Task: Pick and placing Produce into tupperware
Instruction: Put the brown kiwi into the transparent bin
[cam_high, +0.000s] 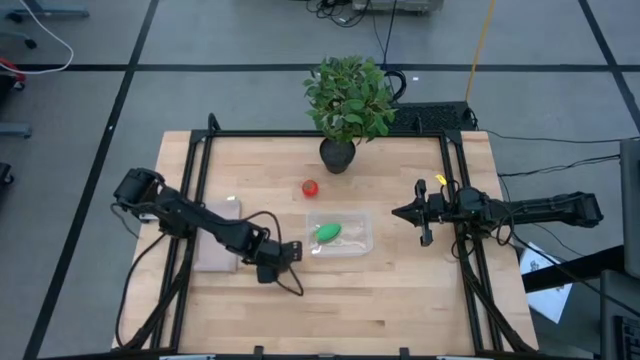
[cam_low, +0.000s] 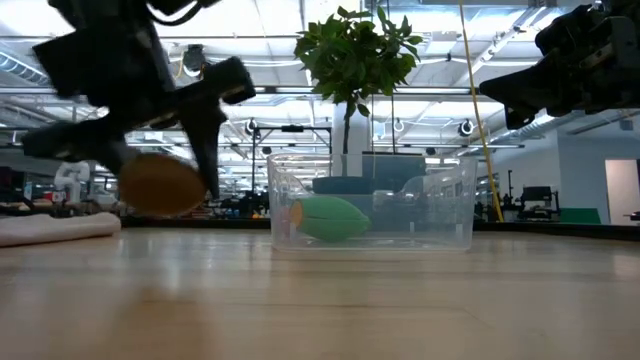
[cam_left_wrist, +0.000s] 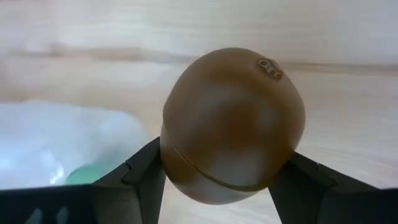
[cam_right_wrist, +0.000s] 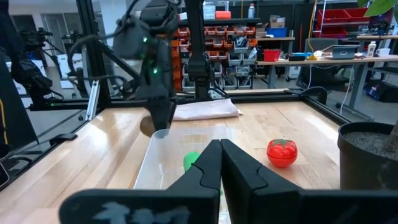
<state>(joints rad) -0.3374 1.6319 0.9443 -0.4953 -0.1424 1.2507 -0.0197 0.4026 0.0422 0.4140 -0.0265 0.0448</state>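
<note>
Potted leafy plant (cam_high: 349, 105) in a dark pot at the far edge of the wooden table (cam_high: 400, 290) — foliage spreading well past the pot. Flat pale slab (cam_high: 216, 238) lying near the left side. Beyond — black cables (cam_high: 560, 138) trailing over grey floor (cam_high: 120, 40).

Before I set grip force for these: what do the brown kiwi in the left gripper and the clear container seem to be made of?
The kiwi looks like moulded plastic, smooth and matte: a seam line runs around it and a small embossed mark shows near its top, so likely a toy. The left gripper is holding it. The container seems thin clear plastic, glossy: the green piece shows through its wall.
</note>
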